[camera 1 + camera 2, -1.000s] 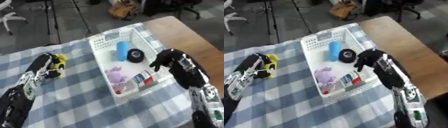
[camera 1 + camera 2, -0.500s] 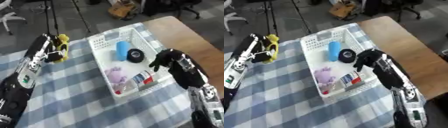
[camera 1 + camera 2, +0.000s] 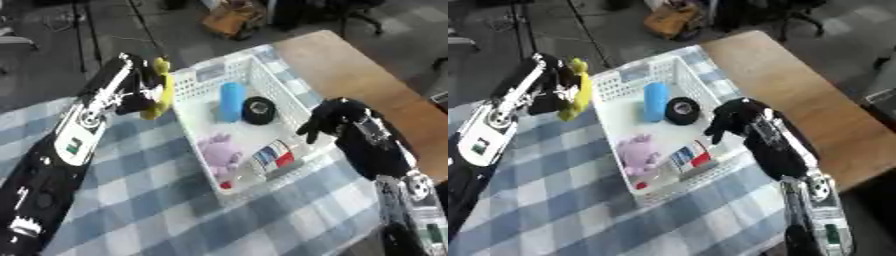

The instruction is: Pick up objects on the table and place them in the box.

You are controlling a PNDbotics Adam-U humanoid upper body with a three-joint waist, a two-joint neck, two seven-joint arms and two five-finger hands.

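Left hand (image 3: 131, 90) gripping a yellow toy (image 3: 160, 89) in curled fingers just left of the white basket (image 3: 203, 75), right hand (image 3: 337, 120) hovering at the basket's right rim, fingers curling downward and holding nothing, blue cylinder (image 3: 231, 101), black tape roll (image 3: 259, 110), pink plush toy (image 3: 220, 152) lying inside the basket

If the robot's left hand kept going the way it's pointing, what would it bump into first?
Probably the far-left corner of the white plastic basket; the left hand, holding a yellow object, points toward it, though its height above is unclear.
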